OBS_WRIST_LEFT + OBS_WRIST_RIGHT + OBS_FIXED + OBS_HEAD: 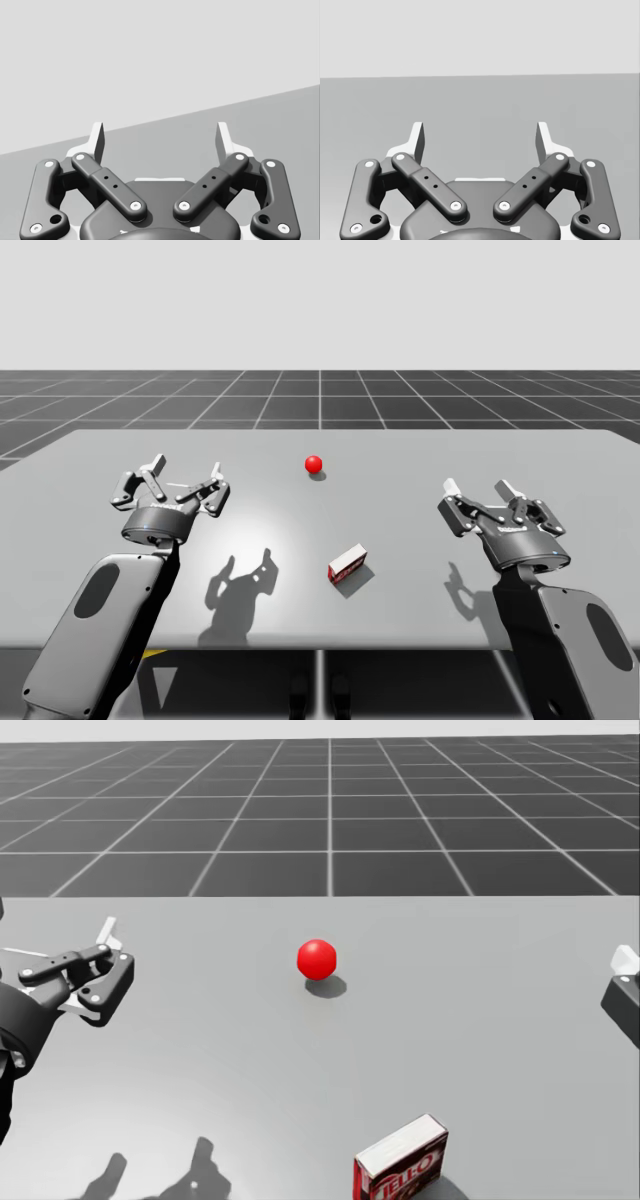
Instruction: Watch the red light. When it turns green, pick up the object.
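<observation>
Red box (347, 564) one, red light (314, 464) one, both on table (400, 470).

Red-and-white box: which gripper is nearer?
Right. The box lies right of the middle of the table. My right gripper is off to the box's right. My left gripper is farther away on its left. Both are open and neither touches it.
</observation>
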Tool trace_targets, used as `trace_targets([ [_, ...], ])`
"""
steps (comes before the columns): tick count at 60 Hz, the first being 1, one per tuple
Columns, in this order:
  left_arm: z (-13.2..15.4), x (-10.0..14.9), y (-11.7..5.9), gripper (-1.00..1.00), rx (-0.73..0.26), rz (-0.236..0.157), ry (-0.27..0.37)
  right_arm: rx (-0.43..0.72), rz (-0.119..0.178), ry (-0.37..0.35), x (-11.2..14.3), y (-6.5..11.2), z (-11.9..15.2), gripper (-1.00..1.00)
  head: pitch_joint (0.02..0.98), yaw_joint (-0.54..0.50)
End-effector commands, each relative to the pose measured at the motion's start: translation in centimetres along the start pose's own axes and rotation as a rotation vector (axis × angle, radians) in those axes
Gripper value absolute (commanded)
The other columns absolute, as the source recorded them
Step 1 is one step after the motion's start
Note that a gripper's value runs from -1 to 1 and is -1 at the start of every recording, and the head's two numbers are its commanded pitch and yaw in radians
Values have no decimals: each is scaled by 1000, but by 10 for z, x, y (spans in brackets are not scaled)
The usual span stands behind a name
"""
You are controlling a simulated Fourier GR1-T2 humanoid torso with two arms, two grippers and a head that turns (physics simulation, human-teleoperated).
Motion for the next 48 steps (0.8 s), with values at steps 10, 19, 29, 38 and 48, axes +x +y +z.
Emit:
trace_targets([
  [10, 0, 1, -1, -1000, 0, 1, -1, 0, 5, 0, 0, 0, 0, -1000, 578, 20],
  [19, 1, 1, -1, -1000, 1, 4, -1, 0, 5, -1, 0, 0, -1, -1000, 578, 21],
  [29, 1, 2, -1, -1000, 1, 5, 0, 0, 4, -1, 0, 0, -1, -1000, 578, 22],
  [38, 2, 2, -1, -1000, 1, 9, 0, -1, 4, -2, 0, 0, -1, -1000, 580, 21],
  [48, 1, 2, 0, -1000, 2, 9, 0, -1, 4, -1, 0, 0, -1, -1000, 583, 20],
])
